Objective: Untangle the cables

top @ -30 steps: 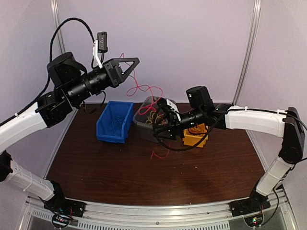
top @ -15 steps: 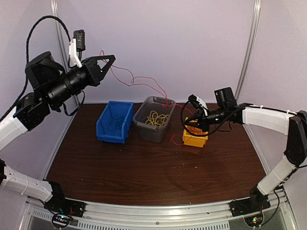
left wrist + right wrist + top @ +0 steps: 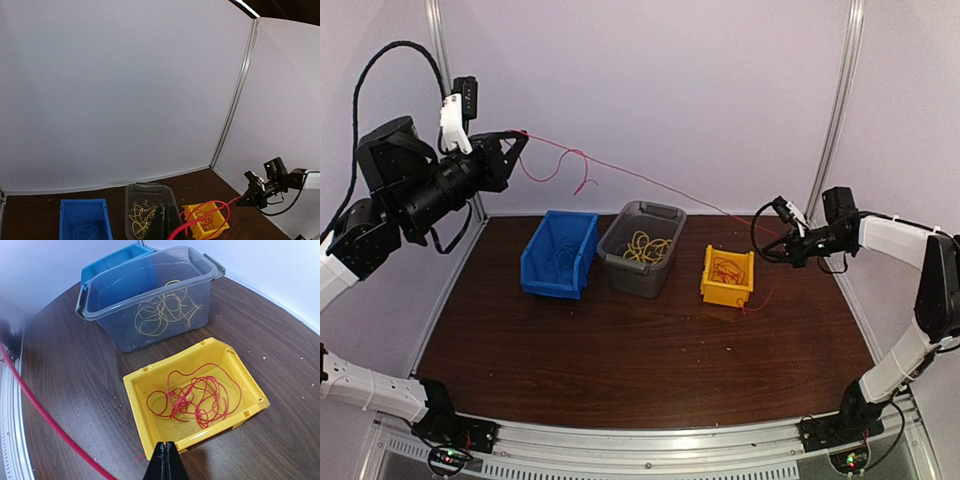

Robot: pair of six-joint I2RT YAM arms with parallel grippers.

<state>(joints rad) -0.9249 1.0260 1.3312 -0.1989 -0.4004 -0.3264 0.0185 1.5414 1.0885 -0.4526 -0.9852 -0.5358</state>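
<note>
Aloft, left tool (image 3: 520,136): clenched on a red cable (image 3: 660,188), high over the far left corner of the surface (image 3: 620,360).
Opposite, right tool (image 3: 772,248): clenched on the same cable near the surface's right edge; a loose tail hangs below it.
Span, red cable: taut between both tools, crossing above the bins.
Far edge, yellow bin (image 3: 728,291): tangled red cables (image 3: 195,400).
Far edge, grey bin (image 3: 638,278): yellow cables (image 3: 648,247).
Far edge, blue bin (image 3: 552,280): blue cables (image 3: 82,233).
</note>
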